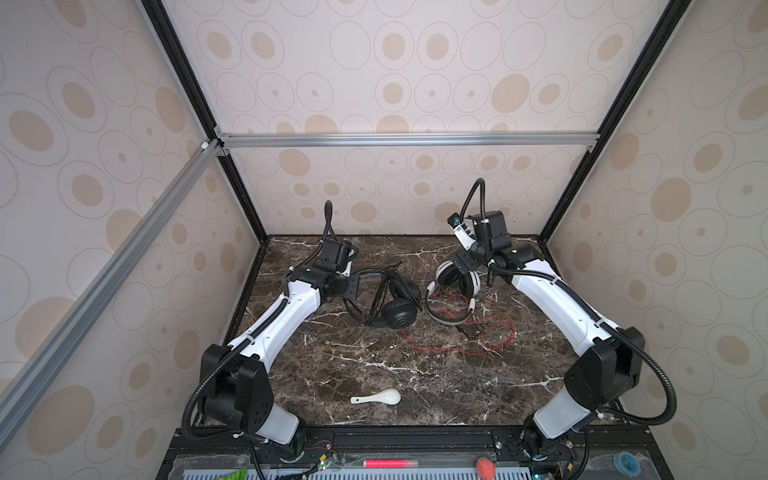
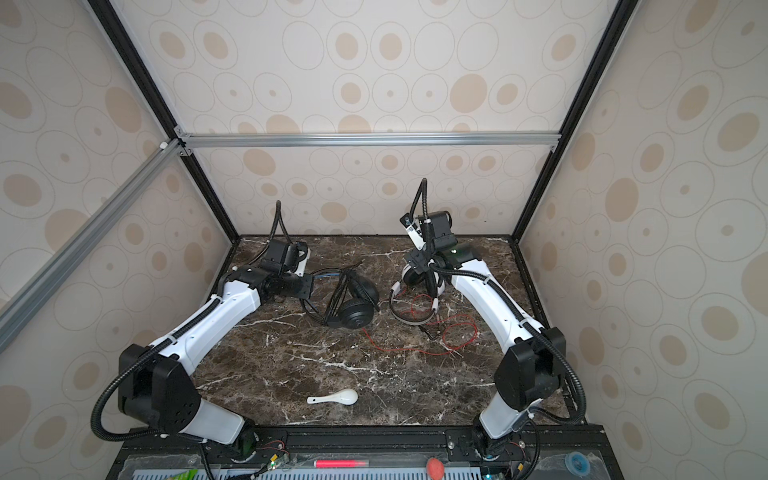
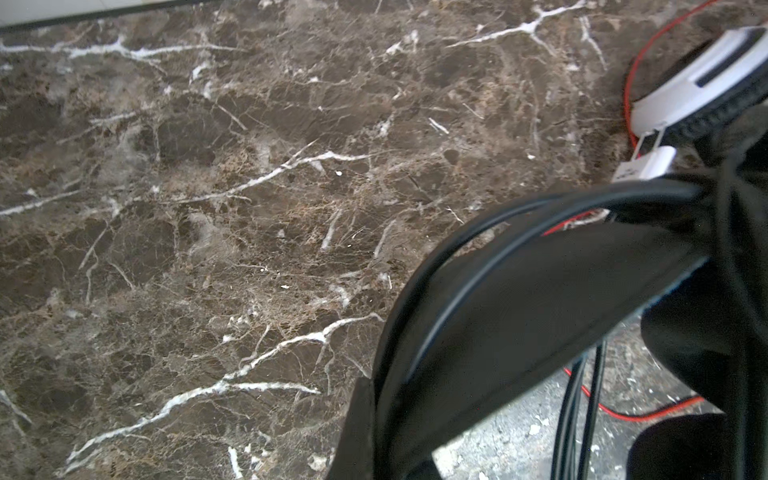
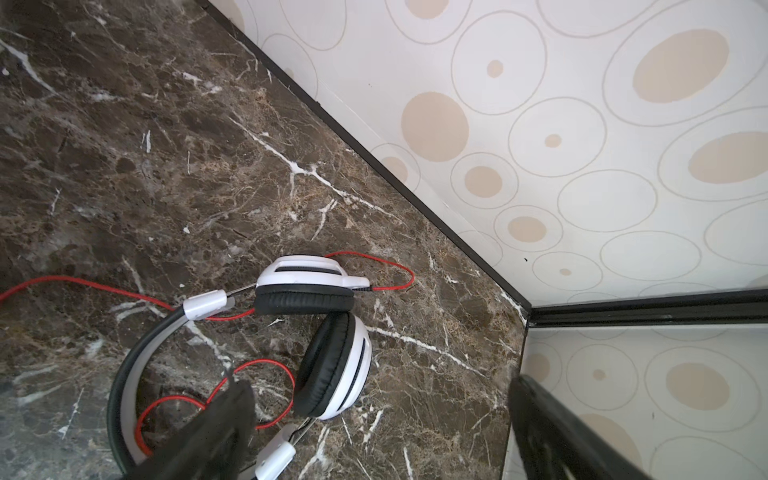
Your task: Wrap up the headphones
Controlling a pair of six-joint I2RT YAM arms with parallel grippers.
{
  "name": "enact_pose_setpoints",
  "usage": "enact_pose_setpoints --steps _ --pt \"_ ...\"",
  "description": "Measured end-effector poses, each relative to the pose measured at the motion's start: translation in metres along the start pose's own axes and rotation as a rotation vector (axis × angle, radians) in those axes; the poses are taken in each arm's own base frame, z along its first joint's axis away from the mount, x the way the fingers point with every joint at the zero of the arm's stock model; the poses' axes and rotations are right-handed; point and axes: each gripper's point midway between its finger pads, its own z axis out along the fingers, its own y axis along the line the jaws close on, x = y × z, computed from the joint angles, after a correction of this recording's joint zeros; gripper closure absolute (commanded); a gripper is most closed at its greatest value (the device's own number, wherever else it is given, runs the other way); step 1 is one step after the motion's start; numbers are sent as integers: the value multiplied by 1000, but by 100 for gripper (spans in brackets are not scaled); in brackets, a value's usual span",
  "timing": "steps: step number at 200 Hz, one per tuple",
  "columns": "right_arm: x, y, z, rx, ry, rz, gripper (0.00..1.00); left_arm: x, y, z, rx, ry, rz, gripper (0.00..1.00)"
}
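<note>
In both top views the black headphones (image 1: 397,311) (image 2: 357,311) lie left of centre, their thin black cord looped round the headband (image 3: 519,299). My left gripper (image 1: 353,286) (image 2: 305,286) is shut beside them, apparently on that headband; its jaws are mostly hidden in the left wrist view. The white headphones (image 1: 453,282) (image 2: 415,286) with black earpads rest to the right. Their red cord (image 1: 494,332) (image 4: 83,282) trails loose over the marble. My right gripper (image 1: 465,262) (image 4: 379,383) hangs open just over them, one white ear cup (image 4: 340,365) lying between its spread fingers, untouched.
A small white ceramic spoon (image 1: 378,398) (image 2: 334,398) lies near the front edge of the marble table (image 1: 415,374). The patterned back wall (image 4: 540,145) and the back right corner stand close behind the right gripper. A black rail runs along the front.
</note>
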Motion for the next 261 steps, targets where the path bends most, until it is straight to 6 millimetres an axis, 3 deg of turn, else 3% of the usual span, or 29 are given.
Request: enact_pose_setpoints --steps 32,78,145,183,228,261 --pt "-5 0 -15 -3 -22 67 0 -6 24 35 -5 13 -119 100" --pt "-4 17 -33 -50 -37 129 0 -29 58 96 -28 25 -229 100" --pt "6 20 -47 -68 -26 187 0 -46 86 158 -44 39 -269 100" --pt "12 19 -57 -67 -25 201 0 -35 93 177 -44 75 -281 93" --pt "11 19 -58 -68 -27 212 0 -38 91 180 -30 60 -287 84" --pt "10 19 -58 -70 -33 213 0 -39 89 181 -18 52 -296 67"
